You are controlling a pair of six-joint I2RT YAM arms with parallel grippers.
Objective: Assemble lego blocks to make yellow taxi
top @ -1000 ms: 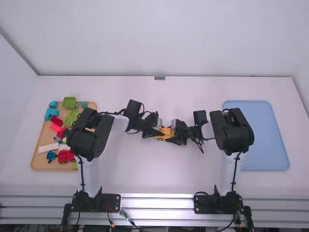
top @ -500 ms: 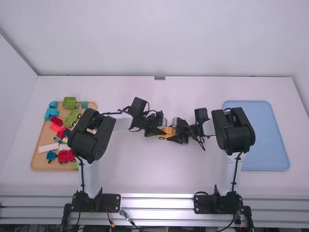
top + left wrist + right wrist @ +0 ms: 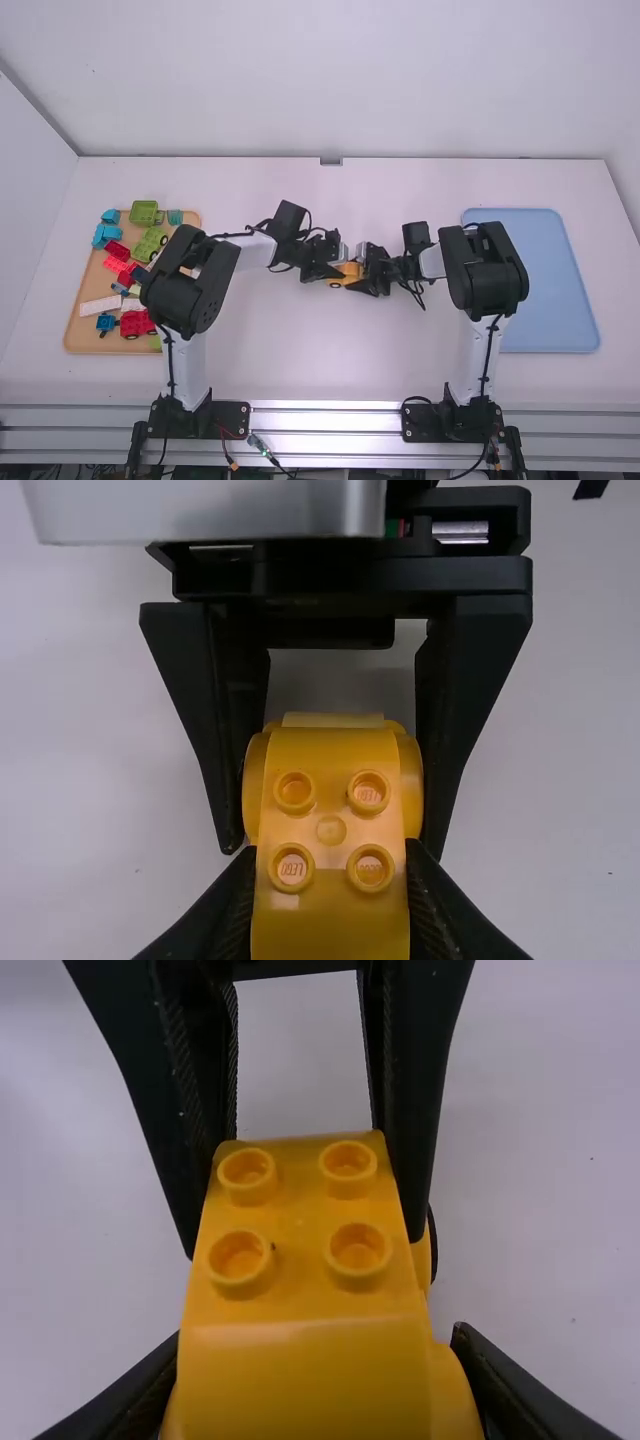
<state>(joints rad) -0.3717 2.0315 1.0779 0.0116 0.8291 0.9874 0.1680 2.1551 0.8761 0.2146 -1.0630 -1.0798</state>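
Near the table's middle, my left gripper (image 3: 335, 272) and my right gripper (image 3: 363, 272) face each other with the yellow taxi (image 3: 348, 270) between them. In the left wrist view the left gripper (image 3: 331, 880) is shut on one end of the yellow taxi (image 3: 331, 830), whose top bears several round studs. The right gripper's fingers (image 3: 470, 680) flank its far end. In the right wrist view the right gripper (image 3: 315, 1385) is shut on the yellow taxi (image 3: 300, 1260), with the left gripper's fingers on both sides of its far part. The taxi's lower part is mostly hidden.
On the left, a wooden tray (image 3: 76, 325) holds green, blue, red and white blocks, partly under the left arm. A blue tray (image 3: 550, 290) lies at the right, beside the right arm's elbow. White table surface (image 3: 320, 370) stretches in front of the grippers.
Both grippers and the taxi have shifted slightly to the right since a second ago, the left gripper more than the right one. Over the last half second they hardly move.
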